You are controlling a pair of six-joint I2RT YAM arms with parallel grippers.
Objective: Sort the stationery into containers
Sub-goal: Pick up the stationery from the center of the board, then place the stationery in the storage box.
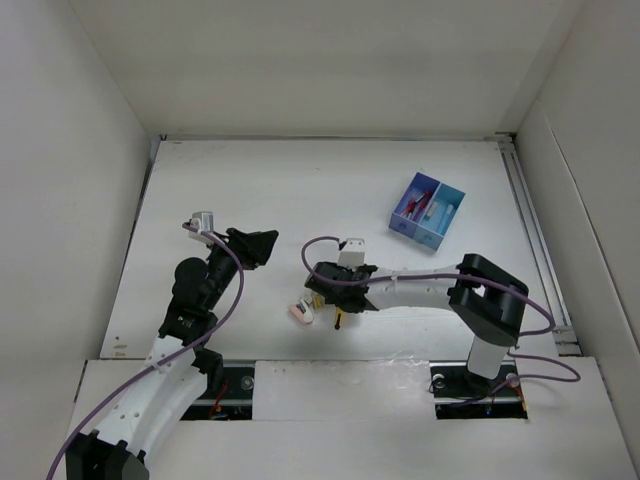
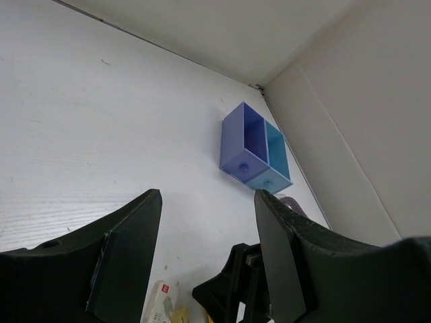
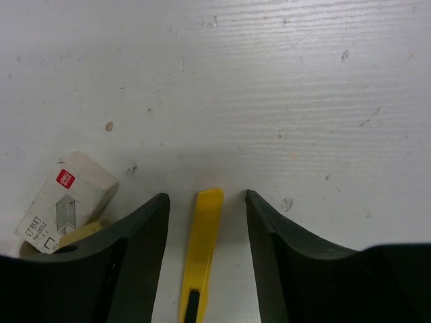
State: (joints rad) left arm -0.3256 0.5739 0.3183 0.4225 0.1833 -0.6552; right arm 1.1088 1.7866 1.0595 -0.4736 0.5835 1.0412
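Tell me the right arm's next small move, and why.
Probably close the right end effector on the yellow pen: the pen lies on the table between its open jaws, roughly centred, and is not yet gripped.

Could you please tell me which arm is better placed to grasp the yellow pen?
The right arm: its fingers are open and straddle the yellow pen, one on each side. The left arm's fingers, also open, hang off to the side, apart from the pen.
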